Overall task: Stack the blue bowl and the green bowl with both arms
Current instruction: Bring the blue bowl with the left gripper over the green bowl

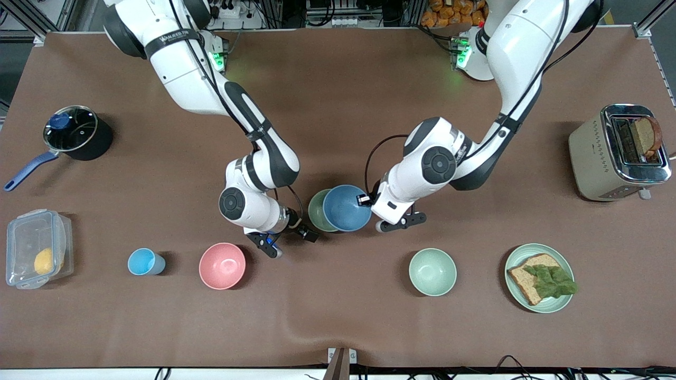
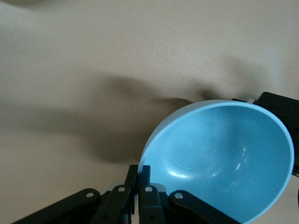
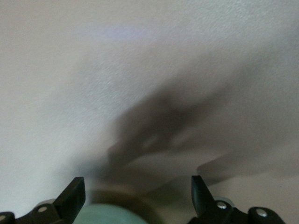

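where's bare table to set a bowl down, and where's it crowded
Bare cloth lies between the pink bowl and the mint bowl, and between the pot and the left arm. The middle is crowded: left gripper shut on the blue bowl over the green bowl, open right gripper beside.

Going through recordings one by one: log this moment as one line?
left claw: shut on blue bowl rim, over green bowl | right claw: open, beside green bowl | stack: not yet done

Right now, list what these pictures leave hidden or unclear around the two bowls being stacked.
- Green bowl: front view, mostly covered by the blue bowl; whether they touch is unclear.
- Left gripper, shut on the blue bowl's rim: front view, partly hidden under its wrist.
- Right gripper, open: right wrist view cuts off the green rim below.
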`<state>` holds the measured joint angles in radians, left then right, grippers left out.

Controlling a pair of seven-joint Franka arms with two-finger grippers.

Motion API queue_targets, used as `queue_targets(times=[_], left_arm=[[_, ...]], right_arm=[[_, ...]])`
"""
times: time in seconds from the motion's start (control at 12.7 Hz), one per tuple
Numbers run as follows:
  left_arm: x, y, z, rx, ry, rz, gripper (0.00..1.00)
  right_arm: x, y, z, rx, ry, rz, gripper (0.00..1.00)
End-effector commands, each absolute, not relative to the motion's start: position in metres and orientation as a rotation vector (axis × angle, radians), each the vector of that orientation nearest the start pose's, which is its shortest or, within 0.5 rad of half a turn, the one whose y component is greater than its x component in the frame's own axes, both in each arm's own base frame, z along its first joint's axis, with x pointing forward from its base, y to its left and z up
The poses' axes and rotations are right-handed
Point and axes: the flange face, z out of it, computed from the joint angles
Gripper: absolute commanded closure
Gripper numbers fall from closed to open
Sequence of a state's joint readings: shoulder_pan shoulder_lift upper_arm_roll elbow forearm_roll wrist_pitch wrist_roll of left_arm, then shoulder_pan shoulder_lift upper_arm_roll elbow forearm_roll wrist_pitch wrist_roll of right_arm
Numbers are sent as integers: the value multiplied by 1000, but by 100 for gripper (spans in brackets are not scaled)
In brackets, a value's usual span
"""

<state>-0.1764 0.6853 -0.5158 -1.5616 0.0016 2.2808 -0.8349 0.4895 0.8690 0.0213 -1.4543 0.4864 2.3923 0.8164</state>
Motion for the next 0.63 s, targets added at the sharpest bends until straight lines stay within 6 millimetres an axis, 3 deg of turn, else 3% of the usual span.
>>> queue_targets(times=[0.0, 0.24, 0.55], left_arm=[[586, -412, 291, -3406, -481, 186, 100], [580, -421, 289, -3401, -478, 191, 100], [573, -434, 264, -3363, -500, 150, 100]], right_arm=[[639, 359, 175, -2663, 926, 218, 0], [642, 355, 175, -2660, 932, 229, 0], [650, 350, 186, -2647, 943, 295, 0]])
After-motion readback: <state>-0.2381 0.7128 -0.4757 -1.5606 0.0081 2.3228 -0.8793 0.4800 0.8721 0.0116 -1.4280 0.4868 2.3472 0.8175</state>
